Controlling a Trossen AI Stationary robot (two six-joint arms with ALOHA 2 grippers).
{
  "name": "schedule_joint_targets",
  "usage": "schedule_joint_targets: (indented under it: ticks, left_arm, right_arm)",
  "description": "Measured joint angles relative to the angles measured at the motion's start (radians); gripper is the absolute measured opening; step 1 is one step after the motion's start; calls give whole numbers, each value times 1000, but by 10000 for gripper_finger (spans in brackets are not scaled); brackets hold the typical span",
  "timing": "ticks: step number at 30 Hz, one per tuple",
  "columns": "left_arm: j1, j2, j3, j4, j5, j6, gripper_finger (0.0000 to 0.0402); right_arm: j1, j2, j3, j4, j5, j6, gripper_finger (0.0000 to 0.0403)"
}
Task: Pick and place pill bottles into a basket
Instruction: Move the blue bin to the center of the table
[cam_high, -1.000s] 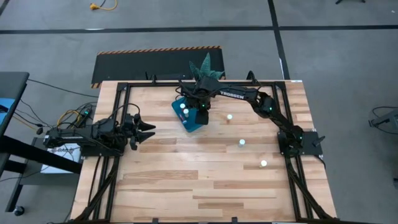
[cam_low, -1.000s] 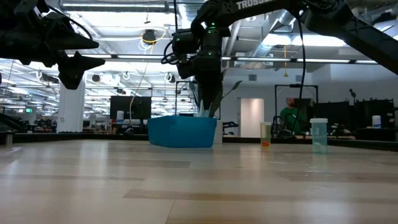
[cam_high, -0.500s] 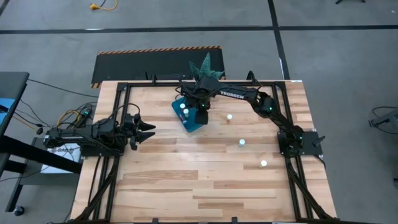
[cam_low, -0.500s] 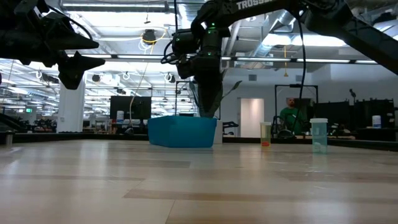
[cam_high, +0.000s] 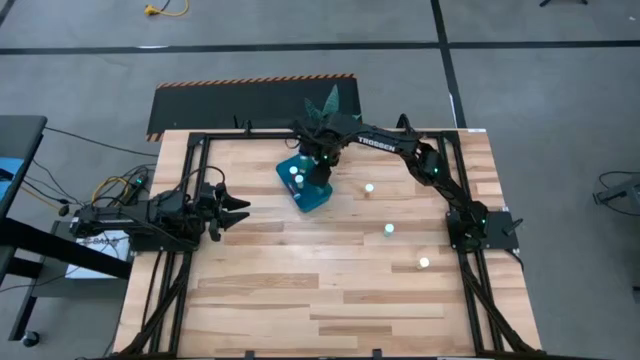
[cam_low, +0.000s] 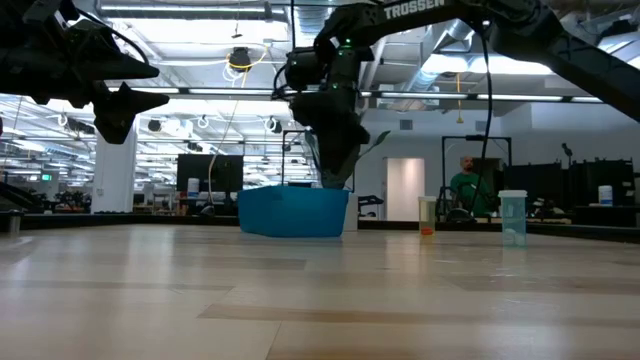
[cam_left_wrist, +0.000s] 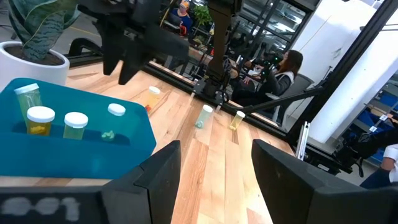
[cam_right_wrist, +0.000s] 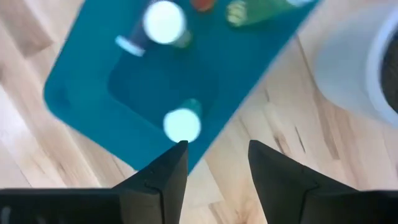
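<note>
Toward the far edge of the tabletop (cam_high: 300, 300), the teal basket (cam_high: 312, 197) already holds several pill bottles (cam_left_wrist: 41, 119); four show upright in the left wrist view. Three more bottles (cam_high: 388, 230) stand loose on the wood toward the right edge, so by my reckoning the job is past halfway. Right pincer (cam_high: 318, 182) hangs over the basket, fingers spread and empty, a bottle standing just beneath. Left pincer (cam_high: 238, 208) waits near the left edge, likewise spread and holding nothing.
</note>
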Motion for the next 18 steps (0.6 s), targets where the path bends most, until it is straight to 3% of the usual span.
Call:
schedule_joint_targets:
  ticks: [8,18]
  left_arm:
    - [0,0,0,0,0,0,186]
    - [0,0,0,0,0,0,186]
  right_arm:
    - [-21,0,0,44,-45,91,181]
    - [0,0,0,66,-66,102,174]
